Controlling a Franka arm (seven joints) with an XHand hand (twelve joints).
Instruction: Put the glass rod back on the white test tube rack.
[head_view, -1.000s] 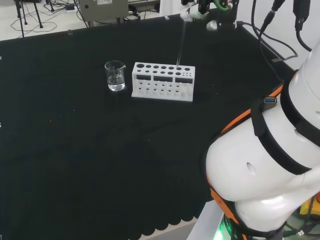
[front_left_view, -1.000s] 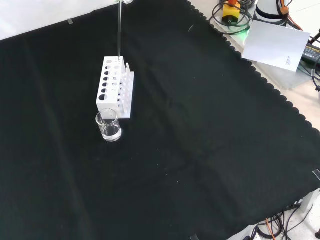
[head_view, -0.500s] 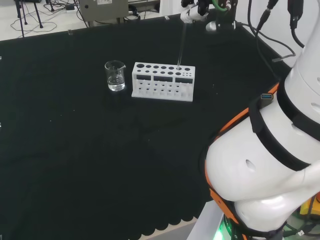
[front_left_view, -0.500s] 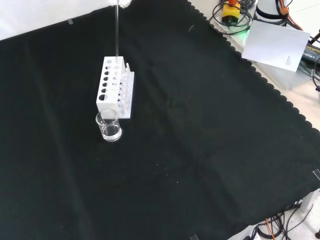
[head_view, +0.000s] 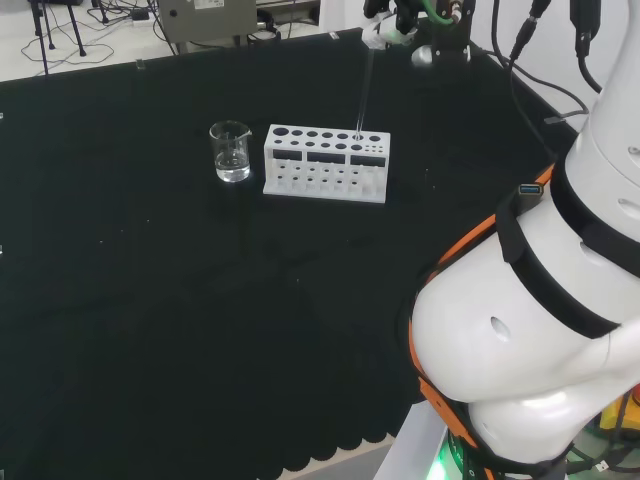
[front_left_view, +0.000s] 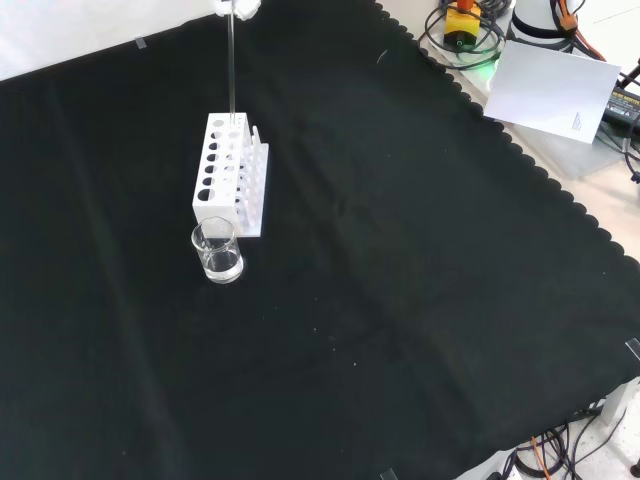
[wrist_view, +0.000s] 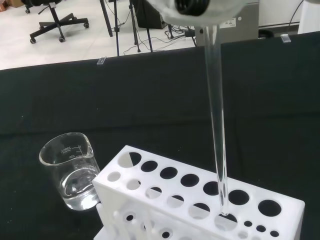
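The hand (head_view: 385, 28) pinches the glass rod (wrist_view: 216, 125) upright, tip just above a white rack (wrist_view: 200, 200) hole; best lowered straight toward six o'clock, without tilting.

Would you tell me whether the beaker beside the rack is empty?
No, the beaker beside the white rack holds a little clear liquid at its bottom in the wrist view.

I work in a robotics lab: my table (front_left_view: 420, 300) is draped in black cloth with a scalloped edge, and on it stand a white test tube rack (head_view: 326, 163) and a small glass beaker (head_view: 230, 151) holding clear liquid. Around it I see loose cables (front_left_view: 470, 35), a sheet of paper (front_left_view: 555, 90), a wheeled office chair (wrist_view: 55, 20) and tripod legs (head_view: 55, 30) on a pale floor.
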